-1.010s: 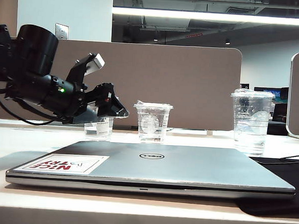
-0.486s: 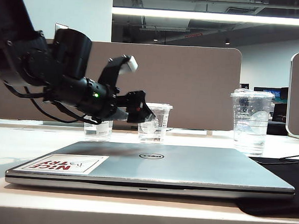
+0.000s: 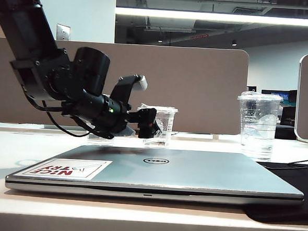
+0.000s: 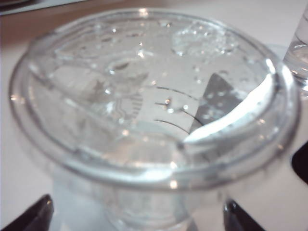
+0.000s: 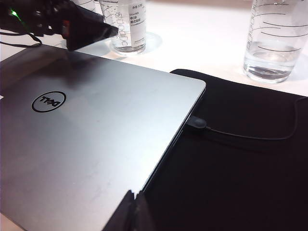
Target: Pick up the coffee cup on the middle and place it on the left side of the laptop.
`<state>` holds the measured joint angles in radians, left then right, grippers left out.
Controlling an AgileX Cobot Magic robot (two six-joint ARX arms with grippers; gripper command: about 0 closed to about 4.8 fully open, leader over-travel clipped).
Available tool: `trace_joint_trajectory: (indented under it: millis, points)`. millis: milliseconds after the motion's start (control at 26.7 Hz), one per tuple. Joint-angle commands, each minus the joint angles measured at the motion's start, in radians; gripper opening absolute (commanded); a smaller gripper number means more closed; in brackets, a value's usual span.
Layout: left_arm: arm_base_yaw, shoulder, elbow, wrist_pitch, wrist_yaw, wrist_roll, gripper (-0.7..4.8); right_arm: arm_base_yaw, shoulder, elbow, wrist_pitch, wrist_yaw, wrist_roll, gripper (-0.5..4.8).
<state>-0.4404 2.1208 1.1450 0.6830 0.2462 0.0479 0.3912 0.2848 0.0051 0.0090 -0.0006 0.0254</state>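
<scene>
The coffee cup point(image 3: 162, 127) stands on the white table behind the laptop point(image 3: 192, 170), in the middle. My left gripper point(image 3: 149, 126) reaches over the laptop's far edge and sits level with the cup's left side. In the left wrist view the cup's flat clear lid point(image 4: 154, 96) fills the frame, and the gripper point(image 4: 137, 219) is open, with one black fingertip point(image 4: 36, 216) on each side of the cup's body, not touching it. My right gripper point(image 5: 134, 211) is shut and empty, hovering over the laptop's point(image 5: 96, 134) edge by the black mat. The cup point(image 5: 129, 26) shows there too.
A taller clear cup point(image 3: 258, 127) stands at the back right, beyond a black mat point(image 5: 240, 163) with a cable point(image 5: 250, 137) plugged into the laptop. Another clear cup point(image 3: 99, 140) is mostly hidden behind the left arm. A beige partition runs behind the table.
The left arm has swung right and lower across the laptop's back edge, bringing its open gripper up to the middle cup. The right arm has not moved.
</scene>
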Motion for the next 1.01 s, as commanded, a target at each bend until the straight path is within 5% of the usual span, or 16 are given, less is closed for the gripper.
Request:
trace_joint_trajectory:
  millis: [37, 412, 1010]
  points:
    - [-0.002, 0.019, 0.025, 0.011, 0.004, -0.047, 4.79, 0.001, -0.001, -0.004, 0.018, 0.002, 0.0, -0.05]
    - [-0.002, 0.113, 0.135, 0.013, 0.085, -0.143, 4.79, 0.001, -0.001, -0.004, 0.018, 0.001, 0.0, -0.05]
    - [-0.007, 0.132, 0.152, 0.036, 0.08, -0.141, 4.79, 0.001, -0.001, -0.004, 0.018, 0.002, 0.0, -0.05]
